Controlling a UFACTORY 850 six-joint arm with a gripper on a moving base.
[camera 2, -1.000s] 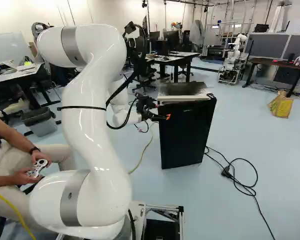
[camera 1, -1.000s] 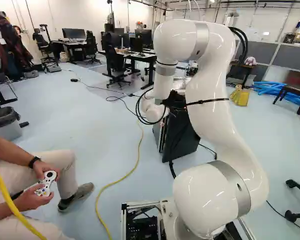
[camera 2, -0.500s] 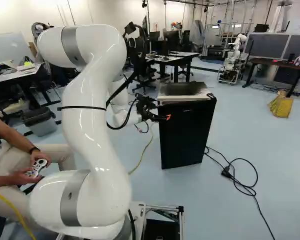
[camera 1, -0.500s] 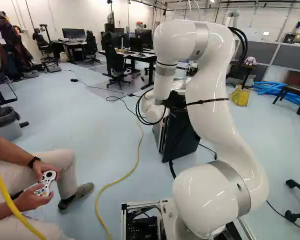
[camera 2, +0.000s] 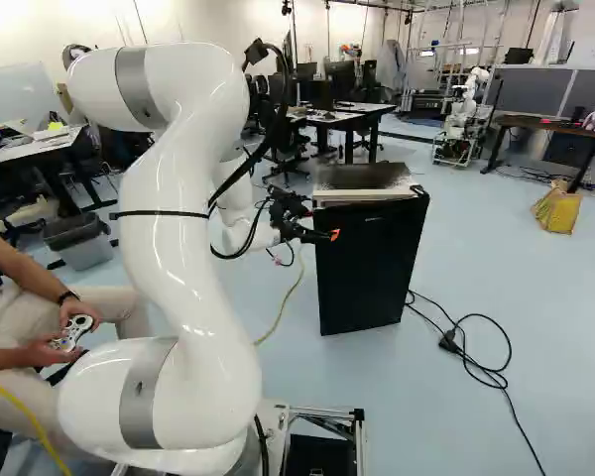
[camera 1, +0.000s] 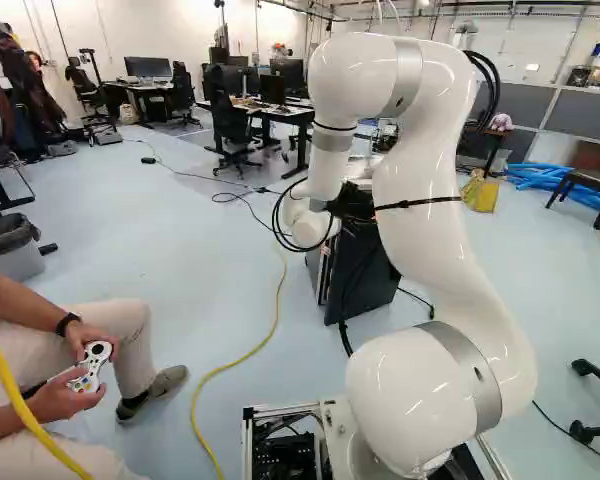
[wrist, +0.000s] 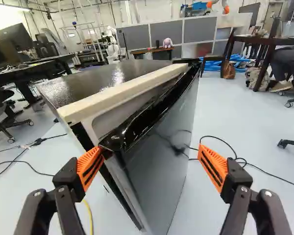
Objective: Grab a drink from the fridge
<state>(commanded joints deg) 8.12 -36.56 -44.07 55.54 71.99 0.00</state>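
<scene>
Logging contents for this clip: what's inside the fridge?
No drink or shelf shows inside: the door of the fridge covers the interior, so its contents cannot be told.

Bright, even room light fills the floor [camera 1: 210, 270] and washes the back wall [camera 2: 159, 25] pale, with small white highlights on the glossy arm [camera 2: 188, 268], glare streaking the fridge top [wrist: 108, 78] and reflections across the shiny fridge door [wrist: 161, 166].
</scene>
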